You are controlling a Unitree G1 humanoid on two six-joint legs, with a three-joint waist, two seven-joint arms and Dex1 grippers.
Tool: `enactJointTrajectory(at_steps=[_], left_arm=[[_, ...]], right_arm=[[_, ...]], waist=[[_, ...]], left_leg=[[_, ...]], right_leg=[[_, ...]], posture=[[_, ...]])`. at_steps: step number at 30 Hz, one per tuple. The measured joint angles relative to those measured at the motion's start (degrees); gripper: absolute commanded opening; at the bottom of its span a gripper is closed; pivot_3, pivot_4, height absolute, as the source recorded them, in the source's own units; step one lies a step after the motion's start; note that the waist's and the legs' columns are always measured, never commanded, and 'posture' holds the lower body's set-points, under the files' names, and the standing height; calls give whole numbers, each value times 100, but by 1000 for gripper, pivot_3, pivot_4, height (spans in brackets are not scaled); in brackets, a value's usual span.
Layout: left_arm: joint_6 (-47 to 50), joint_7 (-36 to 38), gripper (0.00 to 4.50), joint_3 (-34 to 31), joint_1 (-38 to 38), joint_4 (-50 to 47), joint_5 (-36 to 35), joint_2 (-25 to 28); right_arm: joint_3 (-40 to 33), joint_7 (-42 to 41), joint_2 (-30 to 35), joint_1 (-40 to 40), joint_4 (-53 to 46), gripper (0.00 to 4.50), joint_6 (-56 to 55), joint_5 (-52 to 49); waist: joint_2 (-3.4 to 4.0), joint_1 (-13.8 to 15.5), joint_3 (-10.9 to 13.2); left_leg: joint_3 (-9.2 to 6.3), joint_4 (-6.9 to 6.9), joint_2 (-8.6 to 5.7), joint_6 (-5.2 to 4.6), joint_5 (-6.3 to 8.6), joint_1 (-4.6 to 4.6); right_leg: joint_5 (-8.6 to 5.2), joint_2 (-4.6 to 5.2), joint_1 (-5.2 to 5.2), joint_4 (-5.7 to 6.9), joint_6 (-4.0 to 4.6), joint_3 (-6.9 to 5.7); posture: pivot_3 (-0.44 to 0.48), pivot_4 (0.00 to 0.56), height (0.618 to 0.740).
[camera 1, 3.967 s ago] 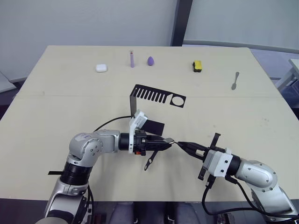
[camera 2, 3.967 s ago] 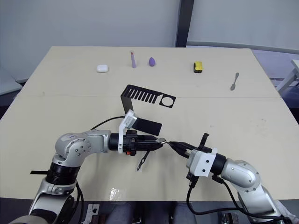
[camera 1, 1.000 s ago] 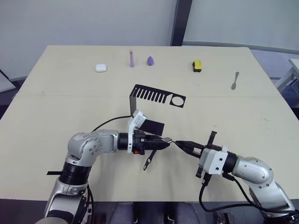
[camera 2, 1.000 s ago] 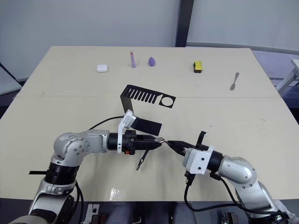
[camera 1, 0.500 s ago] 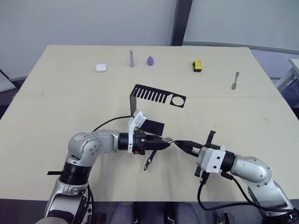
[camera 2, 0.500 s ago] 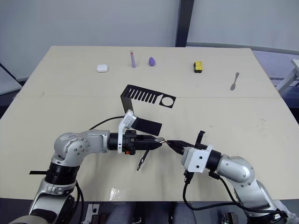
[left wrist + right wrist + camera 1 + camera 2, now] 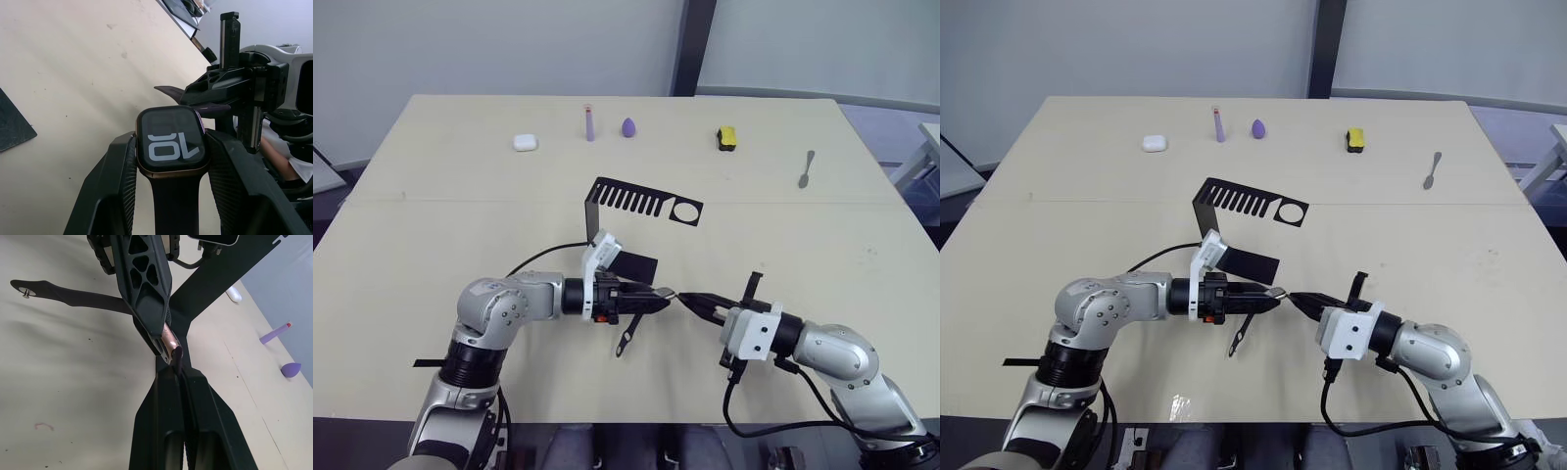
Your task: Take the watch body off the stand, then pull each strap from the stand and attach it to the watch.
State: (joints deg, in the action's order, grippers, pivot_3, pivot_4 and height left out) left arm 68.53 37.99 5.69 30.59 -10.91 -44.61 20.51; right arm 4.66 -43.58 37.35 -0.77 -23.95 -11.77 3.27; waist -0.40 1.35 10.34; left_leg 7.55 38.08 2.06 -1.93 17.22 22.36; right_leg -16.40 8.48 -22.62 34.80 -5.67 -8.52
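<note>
My left gripper (image 7: pixel 656 296) is shut on the watch body (image 7: pixel 171 147), a rounded-square case with a black screen, white digits and a pale gold rim. It holds the case just above the table's front middle. One dark strap (image 7: pixel 626 338) is fixed to the case and hangs toward the table. My right gripper (image 7: pixel 697 301) faces it from the right, shut on the second strap (image 7: pixel 178 355), whose end touches the free side of the watch body (image 7: pixel 168 340). The black stand (image 7: pixel 641 201) sits behind, its slotted top plate bare.
Along the far edge lie a white earbud case (image 7: pixel 526 143), a purple tube (image 7: pixel 590 124), a purple egg shape (image 7: pixel 628 127), a yellow-and-black block (image 7: pixel 726 138) and a spoon (image 7: pixel 806 168). A cable loops from my left wrist. A thin black strip (image 7: pixel 426 363) sticks out from my left arm.
My right gripper has crept left with its strap, closing the small gap to the watch body. The left gripper and the watch have stayed almost still.
</note>
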Motion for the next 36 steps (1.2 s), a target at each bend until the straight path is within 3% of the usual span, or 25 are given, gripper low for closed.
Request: enactJointTrajectory(at_steps=[36], left_arm=[[-29, -161, 1586, 35, 3, -8, 206, -158]], right_arm=[[134, 141, -282, -85, 6, 0, 70, 884]], waist=[[0, -1, 0]], left_leg=[[0, 0, 0, 0, 0, 0]], right_leg=[[0, -1, 0, 0, 0, -2]], posture=[[0, 150, 740]])
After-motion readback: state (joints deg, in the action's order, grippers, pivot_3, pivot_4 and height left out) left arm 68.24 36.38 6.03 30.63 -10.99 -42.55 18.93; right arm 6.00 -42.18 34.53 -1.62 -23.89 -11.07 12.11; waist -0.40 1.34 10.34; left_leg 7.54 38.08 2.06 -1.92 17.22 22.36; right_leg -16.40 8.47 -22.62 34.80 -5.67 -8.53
